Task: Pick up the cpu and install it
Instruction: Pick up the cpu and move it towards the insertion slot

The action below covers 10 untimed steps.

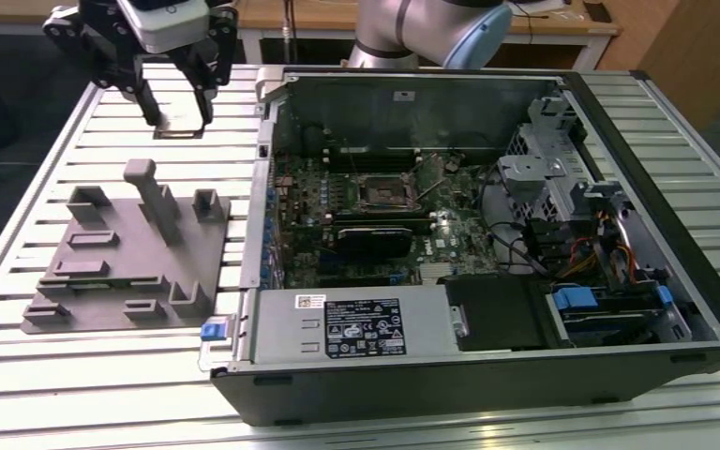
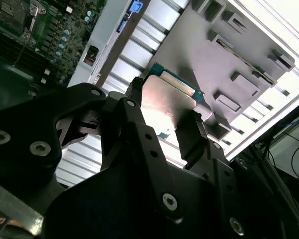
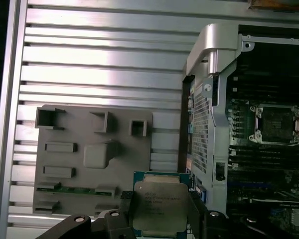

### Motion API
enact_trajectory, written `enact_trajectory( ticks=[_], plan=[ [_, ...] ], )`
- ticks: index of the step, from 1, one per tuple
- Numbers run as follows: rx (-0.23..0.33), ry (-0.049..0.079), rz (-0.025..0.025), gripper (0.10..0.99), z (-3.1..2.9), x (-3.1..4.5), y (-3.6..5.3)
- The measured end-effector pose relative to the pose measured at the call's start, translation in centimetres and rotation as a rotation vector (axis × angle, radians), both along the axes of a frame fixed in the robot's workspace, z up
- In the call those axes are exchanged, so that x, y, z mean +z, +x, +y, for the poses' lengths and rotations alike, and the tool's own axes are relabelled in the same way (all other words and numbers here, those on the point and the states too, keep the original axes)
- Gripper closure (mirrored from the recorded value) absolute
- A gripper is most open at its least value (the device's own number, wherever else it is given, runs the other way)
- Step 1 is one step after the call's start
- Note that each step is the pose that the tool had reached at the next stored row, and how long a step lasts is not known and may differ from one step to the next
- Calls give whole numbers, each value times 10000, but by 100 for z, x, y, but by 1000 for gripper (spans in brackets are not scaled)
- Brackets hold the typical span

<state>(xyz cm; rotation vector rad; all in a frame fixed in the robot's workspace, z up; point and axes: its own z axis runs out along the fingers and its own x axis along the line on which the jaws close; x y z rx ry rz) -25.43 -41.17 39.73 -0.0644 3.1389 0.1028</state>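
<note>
Jaws clamped on cpu (image 3: pixel 159 209) edges: thin flat square, silvery metal top; moulded grey plastic tray (image 3: pixel 134 154) near.

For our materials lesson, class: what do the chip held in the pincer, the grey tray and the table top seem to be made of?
Chip: a metal lid, silvery and brushed, catching glare, over a green rim that looks like circuit board.
Tray: probably plastic, an even matt grey with moulded blocks and pockets.
Table: likely aluminium, with pale ribbed slats and bright reflections.
</note>
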Motion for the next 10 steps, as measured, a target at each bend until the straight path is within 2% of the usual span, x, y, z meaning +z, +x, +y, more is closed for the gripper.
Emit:
enact_trajectory(
  ticks=[10],
  plan=[
    [1, 16, 7, 561, 0, -9, 321]
  ],
)
